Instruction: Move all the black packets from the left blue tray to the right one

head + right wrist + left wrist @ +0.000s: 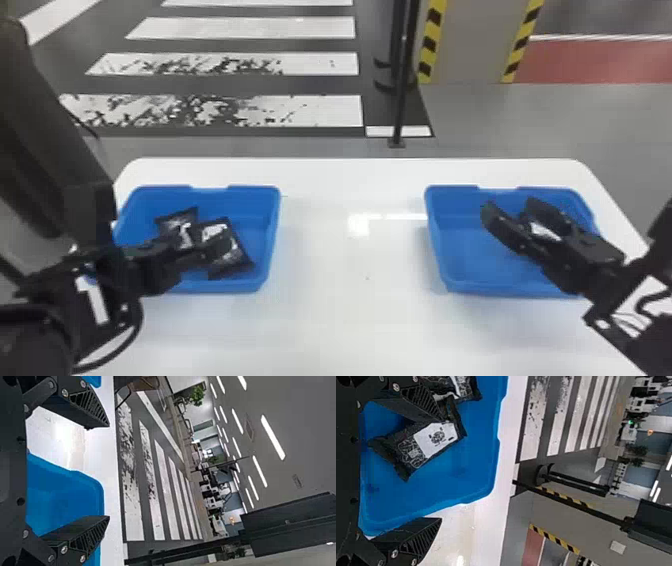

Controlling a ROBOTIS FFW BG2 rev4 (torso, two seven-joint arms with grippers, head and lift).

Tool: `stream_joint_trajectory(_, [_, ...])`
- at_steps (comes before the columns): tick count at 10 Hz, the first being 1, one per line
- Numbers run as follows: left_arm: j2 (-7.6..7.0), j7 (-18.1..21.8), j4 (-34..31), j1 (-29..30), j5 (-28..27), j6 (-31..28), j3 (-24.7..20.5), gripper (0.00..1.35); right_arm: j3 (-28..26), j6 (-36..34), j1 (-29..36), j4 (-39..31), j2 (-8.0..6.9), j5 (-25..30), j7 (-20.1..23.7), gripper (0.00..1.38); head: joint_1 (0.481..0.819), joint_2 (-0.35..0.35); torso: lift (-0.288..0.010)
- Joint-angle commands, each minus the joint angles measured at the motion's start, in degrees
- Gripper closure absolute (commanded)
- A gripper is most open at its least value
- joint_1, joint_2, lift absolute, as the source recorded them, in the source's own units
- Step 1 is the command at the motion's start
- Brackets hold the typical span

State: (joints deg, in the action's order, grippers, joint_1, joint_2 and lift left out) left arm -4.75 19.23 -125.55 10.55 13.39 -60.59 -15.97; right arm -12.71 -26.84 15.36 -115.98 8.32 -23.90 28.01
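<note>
Beyond both blue trays (434,235) stands a black pole (401,100).

Bright, even light fills the room. On the glossy white tabletop (325,280), a hard white glare shows between the flat-fingered black left gripper (205,248) and the matching black right gripper (512,207). In the right wrist view, a broad glare lies between the jaws, and long white ceiling strip lights (272,437) shine well beyond them. In the left wrist view, a small bright spot sits near one jaw; soft shade darkens the blue plastic left tray (474,459) beneath the other.
</note>
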Motion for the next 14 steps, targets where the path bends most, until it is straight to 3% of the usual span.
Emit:
stream_joint_trajectory(1, [0.01, -1.0, 3.6, -3.1, 0.1, -5.8, 0.7, 0.16, 0.9, -1.1, 0.2, -0.1, 0.21, -1.2, 0.2, 0.21, 0.695, 0.04, -0.14])
stream_joint_trajectory(6, [0.44, -7.5, 5.9, -5.5, -0.2, -11.4, 3.1, 0.16, 2.5, -2.0, 1.1, -0.4, 0.47, -4.2, 1.3, 0.21, 0.695, 0.064, -0.14])
stream_joint_trajectory(9, [0.88, -10.3, 6.2, -6.3, 0.0, -11.7, 2.0, 0.16, 3.5, -2.7, 1.2, -0.7, 0.65, -5.1, 1.6, 0.21, 0.695, 0.094, -0.14])
stream_joint_trajectory(11, [0.88, -11.1, 9.3, -8.6, 0.6, -11.0, 1.3, 0.16, 4.4, -2.4, 1.8, -4.7, 1.0, -1.2, 1.9, 0.21, 0.695, 0.113, -0.14])
stream_joint_trajectory(14, [0.62, -11.1, 16.1, -12.4, 0.9, -10.4, 0.8, 0.18, 5.7, -2.4, 2.2, -4.0, 1.0, -3.5, 1.9, 0.21, 0.695, 0.137, -0.14])
